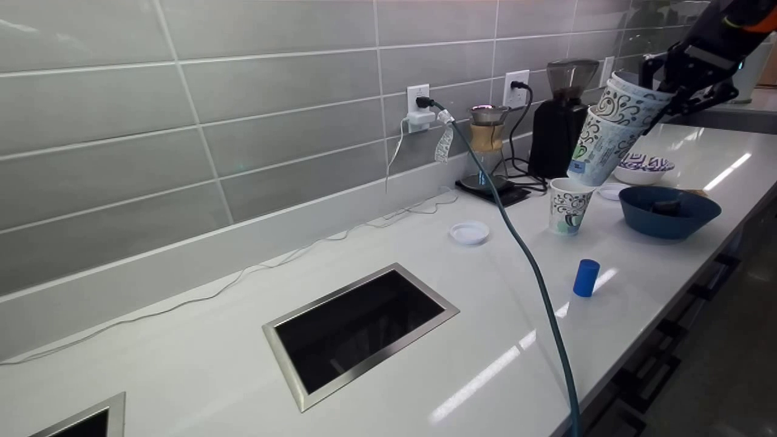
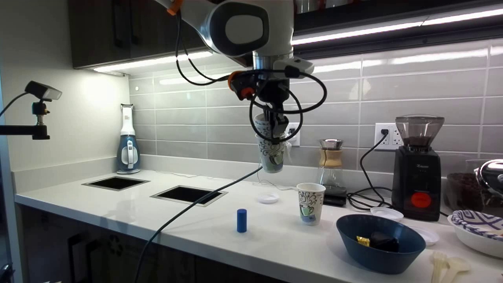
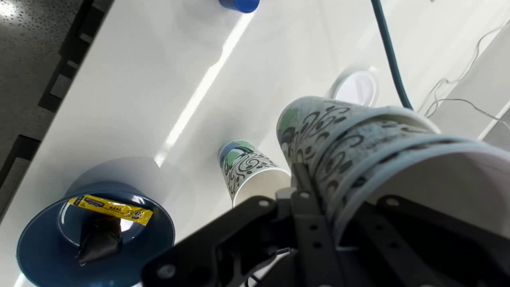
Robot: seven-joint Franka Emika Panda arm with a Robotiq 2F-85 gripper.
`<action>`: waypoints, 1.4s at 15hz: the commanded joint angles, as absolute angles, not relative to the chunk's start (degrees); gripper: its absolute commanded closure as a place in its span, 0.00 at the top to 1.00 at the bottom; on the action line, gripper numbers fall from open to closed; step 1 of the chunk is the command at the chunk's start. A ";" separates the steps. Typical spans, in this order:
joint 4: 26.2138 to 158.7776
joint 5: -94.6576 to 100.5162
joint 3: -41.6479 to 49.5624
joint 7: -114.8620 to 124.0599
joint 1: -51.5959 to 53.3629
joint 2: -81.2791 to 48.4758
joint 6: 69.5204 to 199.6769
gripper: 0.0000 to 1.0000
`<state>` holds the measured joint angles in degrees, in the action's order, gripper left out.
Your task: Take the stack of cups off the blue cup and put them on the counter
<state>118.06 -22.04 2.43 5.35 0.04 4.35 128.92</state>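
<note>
- The jaws were clamped across the wall of the stack of cups [image 1: 618, 126] near its upper rims: in the wrist view one jaw lay inside the mouth, its partner against the outside.
- The stack was held tilted in the air, above the desk [image 1: 473, 279] and apart from it; at least three rims showed, and the lowest cup protruded well below the others.
- The blue cup [image 2: 241, 220] stood upright on the desk with nothing upon it, well apart from the stack. A single patterned cup [image 2: 310, 205] stood there too, not touching the stack.
- Handling (judged): the cups were probably paper, light, thin-walled and easily dented; the lowest could slide free if jolted.
- Hold (judged): the wall just below the rim suited a mild pinch; release called for the base resting on the desk.
</note>
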 commanded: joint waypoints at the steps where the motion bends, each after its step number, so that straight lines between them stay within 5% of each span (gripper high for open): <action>1: 117.94 -22.01 2.13 5.41 -0.29 4.34 128.76 0.01; 21: 87.28 -14.84 -3.68 1.45 1.88 -28.99 129.24 0.01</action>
<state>93.60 -16.90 -3.21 2.38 2.05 -24.43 131.67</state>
